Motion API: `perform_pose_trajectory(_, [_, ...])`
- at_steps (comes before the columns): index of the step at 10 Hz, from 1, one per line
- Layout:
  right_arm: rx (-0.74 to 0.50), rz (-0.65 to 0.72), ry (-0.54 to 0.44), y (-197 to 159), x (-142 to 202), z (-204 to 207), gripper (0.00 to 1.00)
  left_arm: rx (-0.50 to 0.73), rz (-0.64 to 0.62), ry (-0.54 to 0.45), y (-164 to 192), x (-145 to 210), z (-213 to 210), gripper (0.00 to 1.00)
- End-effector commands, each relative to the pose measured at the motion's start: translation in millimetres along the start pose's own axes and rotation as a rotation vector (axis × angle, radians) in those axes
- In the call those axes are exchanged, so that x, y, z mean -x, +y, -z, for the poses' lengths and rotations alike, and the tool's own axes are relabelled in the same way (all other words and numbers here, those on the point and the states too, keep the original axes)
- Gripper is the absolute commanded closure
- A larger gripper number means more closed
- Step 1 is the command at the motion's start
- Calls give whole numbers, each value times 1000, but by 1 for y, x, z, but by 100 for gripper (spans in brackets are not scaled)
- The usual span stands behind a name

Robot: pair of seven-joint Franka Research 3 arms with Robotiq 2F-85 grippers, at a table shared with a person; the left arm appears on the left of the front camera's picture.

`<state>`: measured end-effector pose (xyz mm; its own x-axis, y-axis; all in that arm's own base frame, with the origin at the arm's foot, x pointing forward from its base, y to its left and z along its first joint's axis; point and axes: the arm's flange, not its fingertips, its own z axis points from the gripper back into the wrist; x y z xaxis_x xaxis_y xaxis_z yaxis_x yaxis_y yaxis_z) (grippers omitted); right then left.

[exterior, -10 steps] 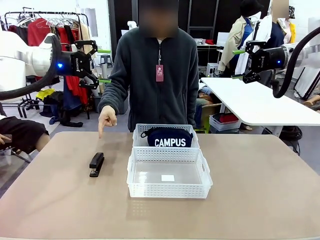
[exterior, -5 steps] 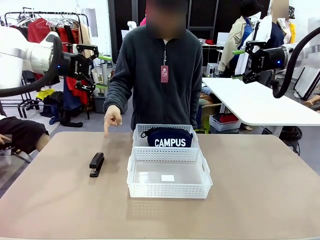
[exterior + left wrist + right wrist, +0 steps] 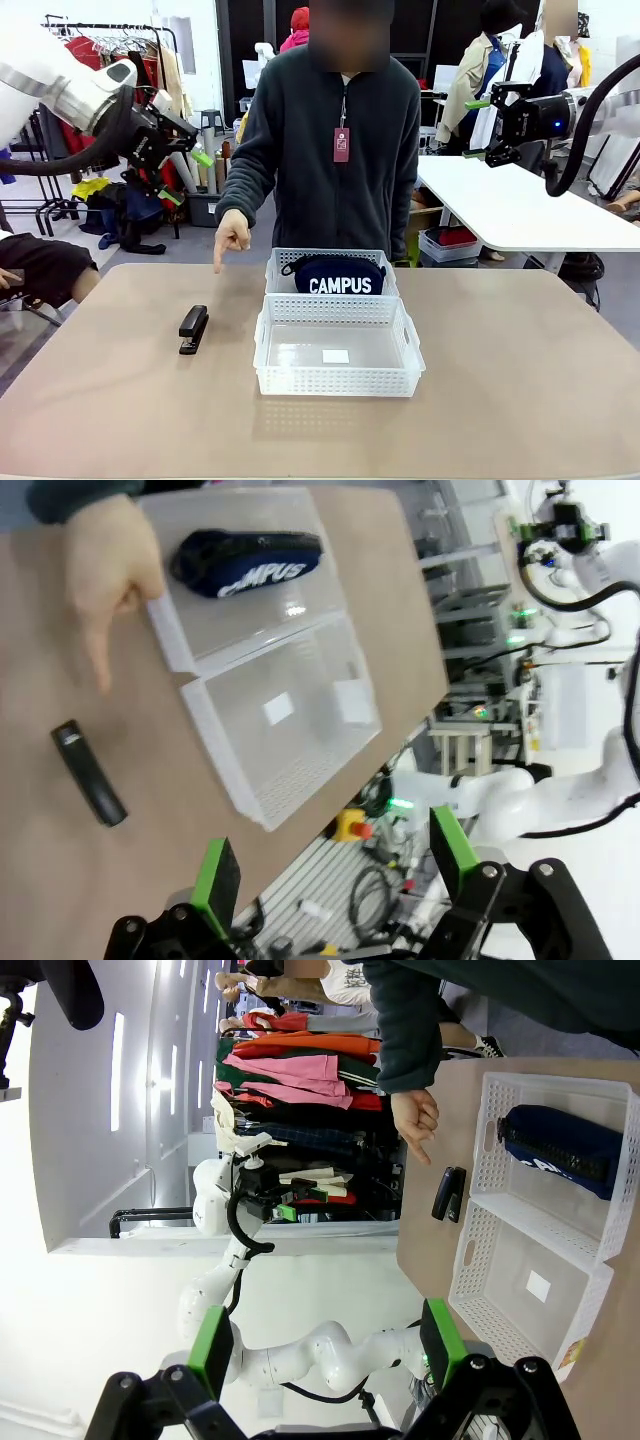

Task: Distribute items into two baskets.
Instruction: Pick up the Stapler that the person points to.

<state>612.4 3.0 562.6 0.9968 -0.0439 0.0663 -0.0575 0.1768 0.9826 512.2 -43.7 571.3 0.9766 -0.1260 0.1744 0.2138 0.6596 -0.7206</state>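
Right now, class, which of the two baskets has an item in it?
The far basket, on the person's side: the navy CAMPUS pouch lies in it. The near basket shows just a white label.

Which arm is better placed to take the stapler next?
Left: the stapler lies left of the baskets, the open left gripper hangs on that side, and the right gripper is far right of them.

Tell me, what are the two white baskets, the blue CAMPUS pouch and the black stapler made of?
Near basket and far basket: likely plastic, glossy, translucent white, with moulded lattice walls. Pouch: probably woven fabric, matte navy, soft sagging shape, printed letters. Stapler: black casing, plastic or painted metal; too small to tell.
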Motion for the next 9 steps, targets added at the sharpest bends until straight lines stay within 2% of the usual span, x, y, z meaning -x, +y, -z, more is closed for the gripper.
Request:
perform_pose_trajectory(1, [-1, -1, 2, 4, 1, -1, 0, -163, 29, -10, 3, -7, -1, 0])
perform_pose_trajectory(2, [-1, -1, 2, 4, 1, -1, 0, -236, 39, -25, 1, -6, 4, 0])
perform_pose_trajectory(3, [-1, -1, 2, 4, 1, -1, 0, -221, 31, -16, 2, -6, 3, 0])
perform_pose_trajectory(4, [-1, -1, 2, 4, 1, -1, 0, -166, 23, -56, 2, -10, 4, 0])
perform_pose_trajectory(5, [-1, -1, 2, 4, 1, -1, 0, -195, 54, -8, 6, -7, -1, 0])
perform_pose_trajectory(9, [-1, -1, 2, 4, 1, -1, 0, -198, 53, -15, 5, -8, 1, 0])
